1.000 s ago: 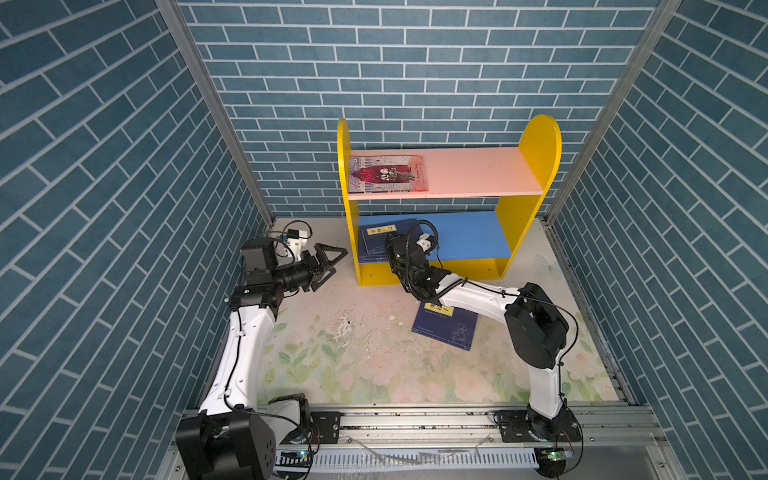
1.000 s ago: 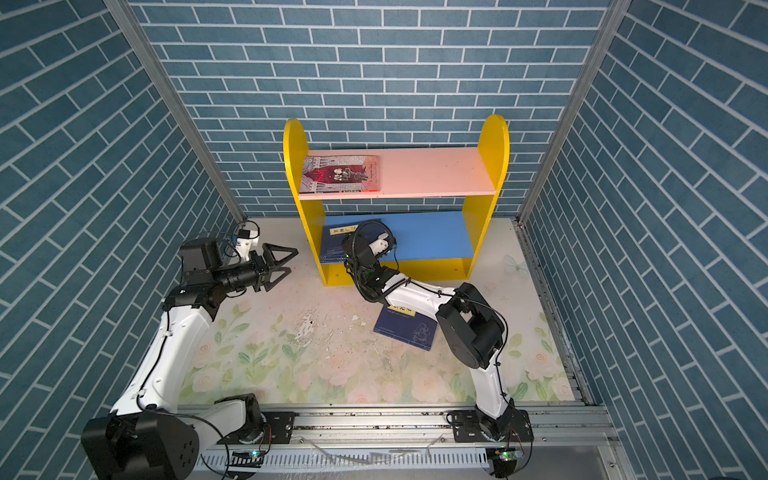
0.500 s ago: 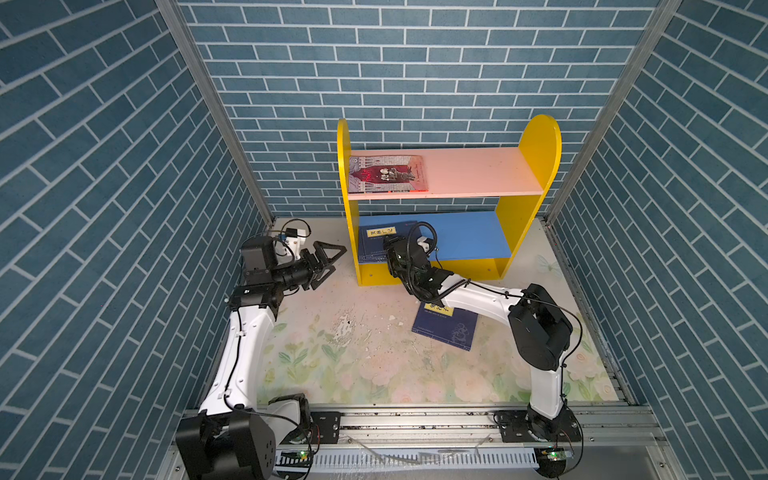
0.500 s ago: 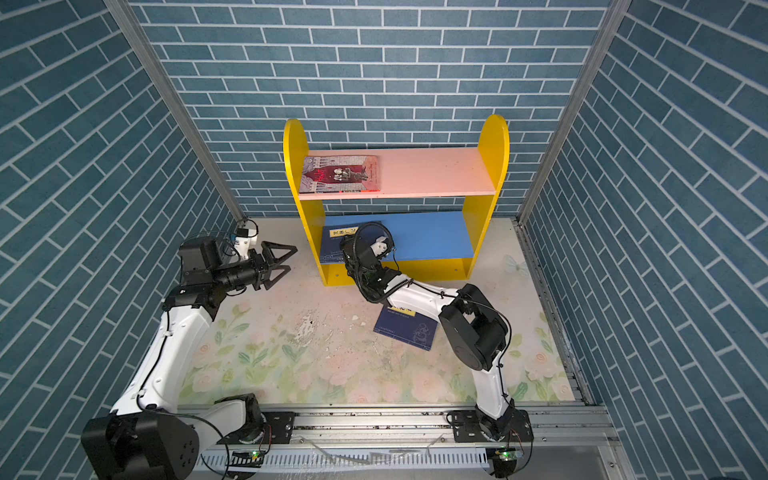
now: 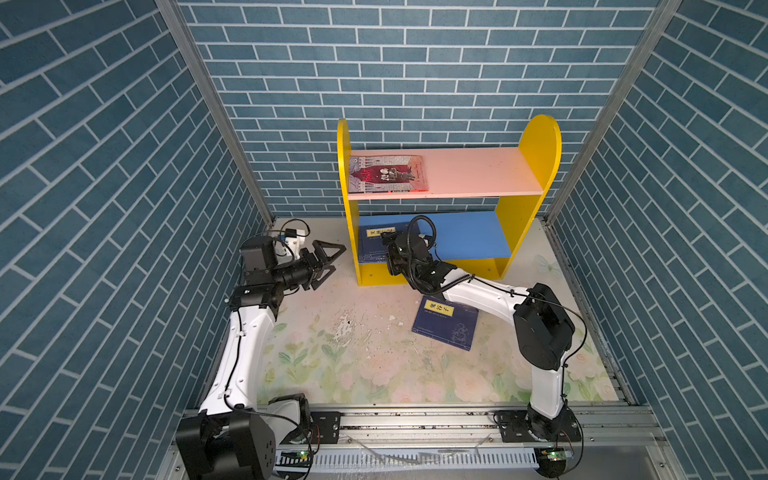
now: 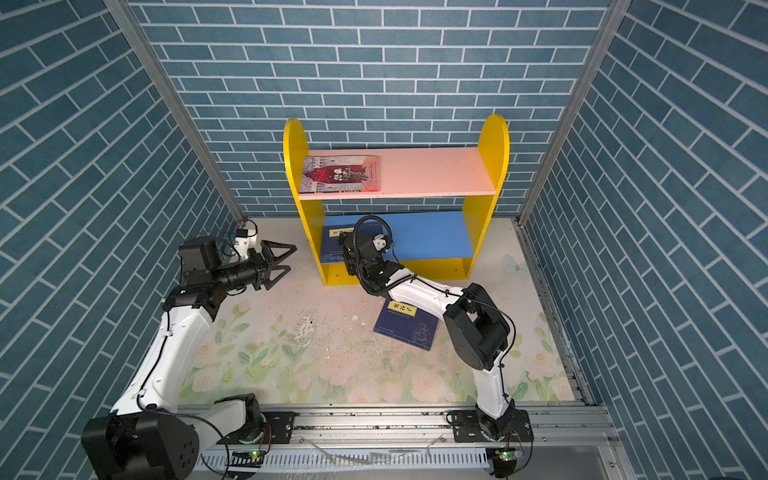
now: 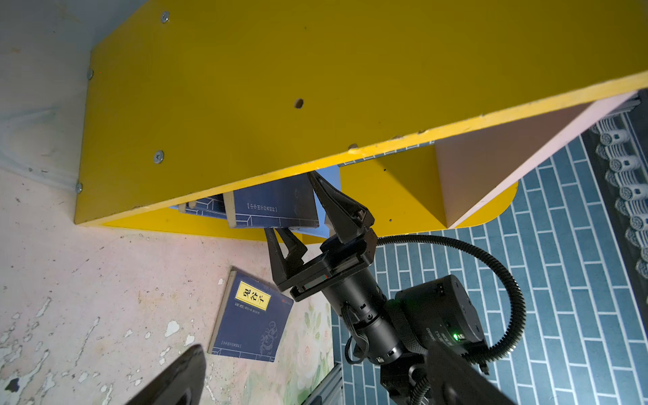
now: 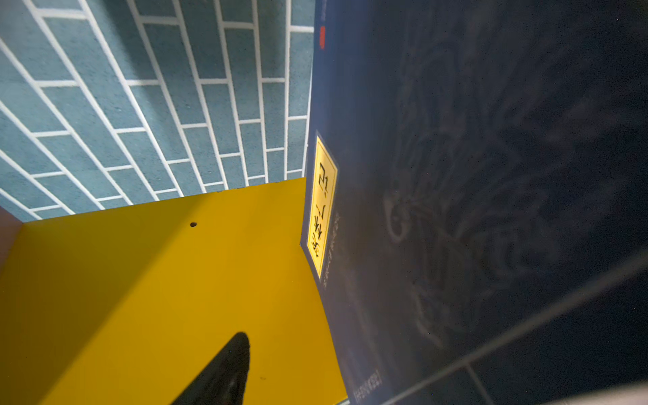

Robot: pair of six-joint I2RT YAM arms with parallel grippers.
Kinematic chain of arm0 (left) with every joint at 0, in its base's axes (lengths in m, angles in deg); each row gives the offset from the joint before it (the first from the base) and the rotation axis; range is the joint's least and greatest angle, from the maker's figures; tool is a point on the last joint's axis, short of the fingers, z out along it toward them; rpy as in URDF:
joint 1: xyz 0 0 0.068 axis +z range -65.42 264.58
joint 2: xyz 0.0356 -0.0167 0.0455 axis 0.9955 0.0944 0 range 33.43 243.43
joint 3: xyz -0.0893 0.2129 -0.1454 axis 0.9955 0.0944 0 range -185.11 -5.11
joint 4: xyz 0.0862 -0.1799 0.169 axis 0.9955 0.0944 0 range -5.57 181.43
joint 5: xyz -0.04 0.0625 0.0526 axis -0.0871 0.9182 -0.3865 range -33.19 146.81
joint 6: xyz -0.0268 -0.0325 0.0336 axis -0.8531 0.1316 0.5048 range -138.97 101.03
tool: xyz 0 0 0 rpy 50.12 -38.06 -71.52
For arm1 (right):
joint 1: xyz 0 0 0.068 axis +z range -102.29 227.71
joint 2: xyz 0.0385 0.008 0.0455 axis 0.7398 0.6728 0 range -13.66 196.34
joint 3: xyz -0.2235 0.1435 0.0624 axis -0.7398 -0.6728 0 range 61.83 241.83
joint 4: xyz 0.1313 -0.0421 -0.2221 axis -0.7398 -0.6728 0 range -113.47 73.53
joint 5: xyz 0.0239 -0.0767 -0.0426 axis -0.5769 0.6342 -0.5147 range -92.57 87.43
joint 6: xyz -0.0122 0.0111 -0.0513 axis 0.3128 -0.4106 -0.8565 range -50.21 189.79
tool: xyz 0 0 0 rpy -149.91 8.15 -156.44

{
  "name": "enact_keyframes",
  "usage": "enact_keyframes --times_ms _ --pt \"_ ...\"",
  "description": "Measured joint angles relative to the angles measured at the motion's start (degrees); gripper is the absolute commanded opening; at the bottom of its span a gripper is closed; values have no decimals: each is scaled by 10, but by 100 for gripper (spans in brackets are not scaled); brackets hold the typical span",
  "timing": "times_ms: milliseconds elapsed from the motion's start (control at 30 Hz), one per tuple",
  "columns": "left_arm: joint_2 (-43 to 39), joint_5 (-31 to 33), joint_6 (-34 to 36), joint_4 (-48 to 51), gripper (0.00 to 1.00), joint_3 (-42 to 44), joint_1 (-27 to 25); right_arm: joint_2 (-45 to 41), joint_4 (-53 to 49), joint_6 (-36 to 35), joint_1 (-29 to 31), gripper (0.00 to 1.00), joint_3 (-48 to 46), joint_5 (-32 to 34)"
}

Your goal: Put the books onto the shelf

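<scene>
The shelf [image 5: 469, 172] stands against the back wall. A grey-and-red book [image 5: 388, 174] [image 6: 340, 174] lies flat on the left of its pink board. A stack of navy books [image 5: 372, 245] [image 6: 332, 245] lies at the left end of the blue board. My right gripper [image 7: 289, 201] is open at that stack. One jaw stands above the top book's [image 7: 277, 207] near edge and one below it. The right wrist view shows one finger [image 8: 224, 371] beside that book's cover [image 8: 456, 175]. Another navy book [image 5: 444, 322] [image 7: 252, 315] lies on the mat under the right arm. My left gripper [image 5: 328, 259] [image 6: 278, 259] hovers open and empty left of the shelf.
Blue brick walls [image 5: 124, 208] close in on the left, back and right. The floral mat [image 5: 353, 365] has flaked white patches in the middle. A metal rail [image 5: 415, 419] carrying both arm bases runs along the front. The right wrist's black cable [image 5: 422, 224] loops up in front of the lower tier.
The right gripper's jaws have spread apart at the navy stack on the blue board. The left arm has stayed about where it was, still open.
</scene>
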Motion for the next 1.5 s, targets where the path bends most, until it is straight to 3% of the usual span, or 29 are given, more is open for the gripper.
enact_keyframes --times_ms 333,1233,1367,1500 --pt "0 24 -80 -31 100 33 -5 -2 -62 0 -3 79 27 -34" --pt "16 40 -85 -40 100 33 -24 -3 -95 0 -9 78 44 -139" --pt "16 38 -64 -33 100 28 -24 -15 -114 -31 -10 76 31 -162" --pt "16 33 -12 -7 100 4 -23 -48 -151 -106 -17 69 18 -201"
